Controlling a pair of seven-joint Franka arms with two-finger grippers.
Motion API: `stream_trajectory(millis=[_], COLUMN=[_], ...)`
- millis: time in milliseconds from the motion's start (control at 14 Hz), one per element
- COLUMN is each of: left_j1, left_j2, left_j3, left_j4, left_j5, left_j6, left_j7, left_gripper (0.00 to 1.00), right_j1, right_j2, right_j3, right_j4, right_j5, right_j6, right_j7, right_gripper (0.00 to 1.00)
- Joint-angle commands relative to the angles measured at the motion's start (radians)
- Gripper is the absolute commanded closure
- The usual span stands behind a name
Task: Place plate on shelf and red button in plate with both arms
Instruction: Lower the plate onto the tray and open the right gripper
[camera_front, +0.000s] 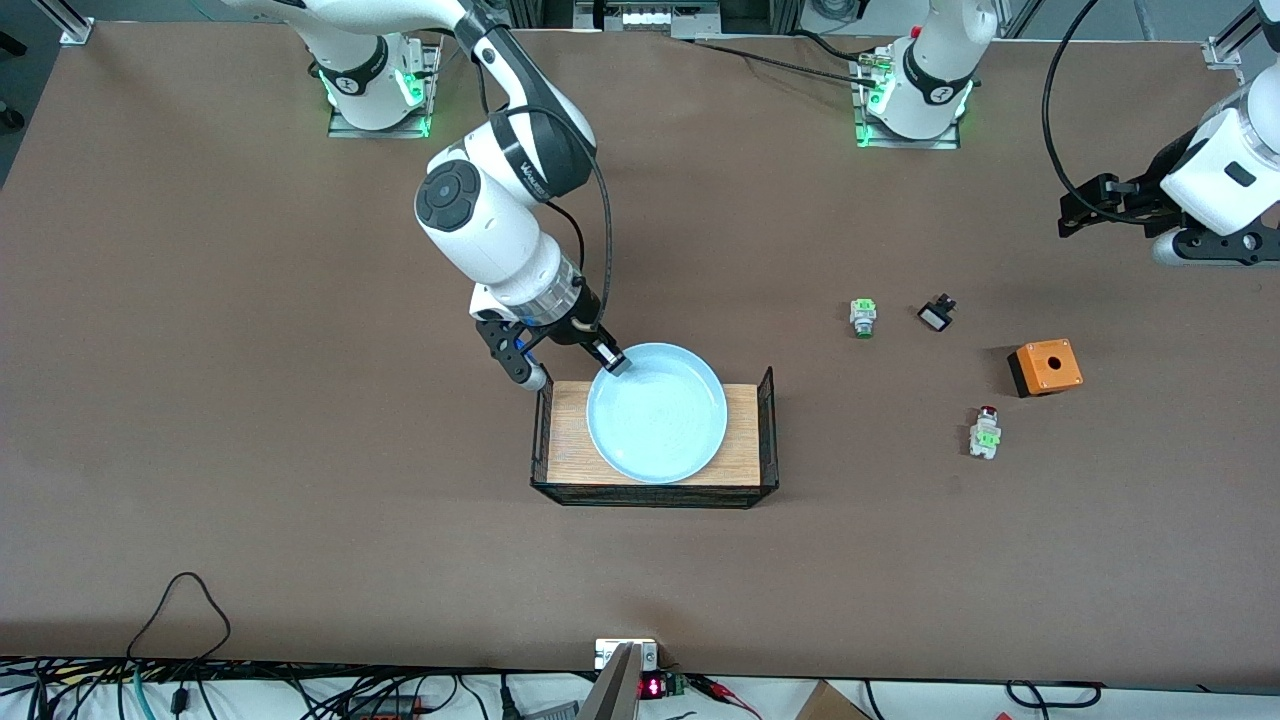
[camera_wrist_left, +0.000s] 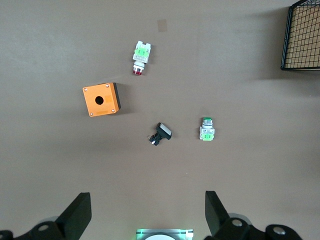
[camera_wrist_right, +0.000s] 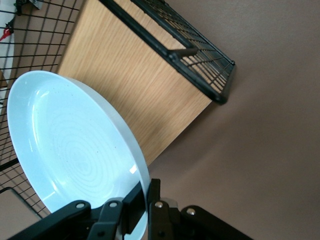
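Observation:
The pale blue plate (camera_front: 656, 412) is tilted over the wooden floor of a wire-sided tray (camera_front: 570, 445). My right gripper (camera_front: 612, 362) is shut on the plate's rim, at the edge toward the robots. In the right wrist view one finger presses inside the plate (camera_wrist_right: 70, 145) and the other outside its rim. The red button (camera_front: 985, 433) lies on its side on the table, toward the left arm's end, and shows in the left wrist view (camera_wrist_left: 140, 58). My left gripper (camera_front: 1068, 215) waits open and empty above the table at that end, with the fingers (camera_wrist_left: 76, 216) spread wide.
An orange box with a hole (camera_front: 1045, 367) sits beside the red button, farther from the front camera. A green-capped switch (camera_front: 863, 317) and a small black part (camera_front: 937, 314) lie between the tray and that box. Cables run along the table's front edge.

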Motion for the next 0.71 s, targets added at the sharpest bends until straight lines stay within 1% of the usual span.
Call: stream_trajectory(millis=[0,286,643], left_j1=[0.005,0.006,0.004], left_j2=[0.014,0.014,0.014], left_j3=[-0.005,-0.005,-0.005], left_j4=[0.029,0.029,0.029], left_j5=[0.024,0.024,0.024], left_j6=[-0.018,-0.018,-0.018], left_j7=[0.021,0.021,0.021], left_gripper=[0.0,0.0,0.0], right_j1=[0.023,0.023,0.046], right_j2=[0.009,-0.004,0.003], right_j3=[-0.026,-0.043,-0.043], right_j4=[0.002,-0.042,-0.047], right_j5=[-0.013,-0.014,-0.011], right_j6=[0.001,-0.004,-0.001], right_j7=[-0.017,-0.06,-0.045], right_gripper=[1.0,1.0,1.0])
